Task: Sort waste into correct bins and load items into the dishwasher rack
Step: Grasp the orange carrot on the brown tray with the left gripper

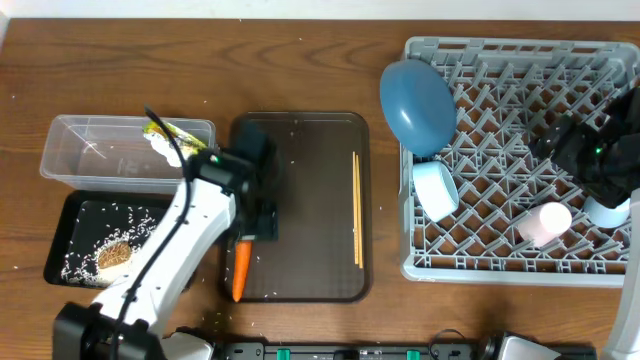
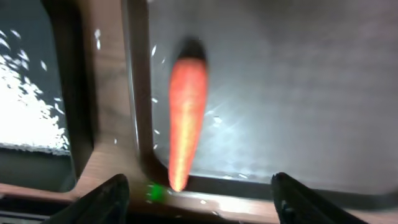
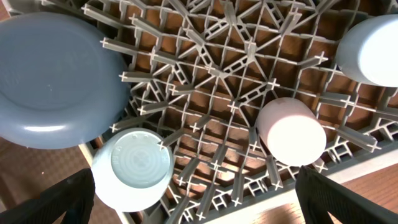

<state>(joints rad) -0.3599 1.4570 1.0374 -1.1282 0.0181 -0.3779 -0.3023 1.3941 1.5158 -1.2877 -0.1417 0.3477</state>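
Hovering left gripper (image 2: pixel 200 190): your jaws were apart.
Carrot (image 2: pixel 186 106): looked stiff, light, smooth; best pinched mid-body.
Right gripper (image 3: pixel 196 186): jaws were apart too.

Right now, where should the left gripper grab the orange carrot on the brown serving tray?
Grip the orange carrot at its thicker middle, from straight above, closing across its width: it lies flat, tapering toward the brown tray rim.

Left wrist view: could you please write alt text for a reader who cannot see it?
An orange carrot lies on the brown serving tray, narrow tip toward the open left pincer at the bottom edge. At left, white rice grains speckle the black tray.
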